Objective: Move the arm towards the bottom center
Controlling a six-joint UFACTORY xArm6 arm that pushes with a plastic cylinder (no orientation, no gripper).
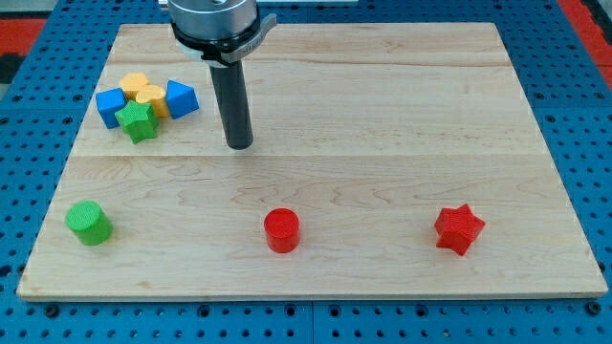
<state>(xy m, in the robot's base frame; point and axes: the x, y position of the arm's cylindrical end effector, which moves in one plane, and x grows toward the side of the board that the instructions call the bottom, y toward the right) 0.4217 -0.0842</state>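
My tip [239, 145] rests on the wooden board [382, 115] in its upper-left part, left of centre. A red cylinder [281, 230] stands near the view's bottom centre, below and slightly right of my tip. A red star [459, 229] lies at the bottom right. A green cylinder [89, 224] stands at the bottom left. To the left of my tip a cluster holds a blue cube [112, 107], a blue block [181, 98], a green star [138, 121], a yellow block [134, 85] and a second yellow block [152, 98].
The board lies on a blue perforated table [574, 143]. The arm's metal mount [215, 24] hangs over the board's top edge.
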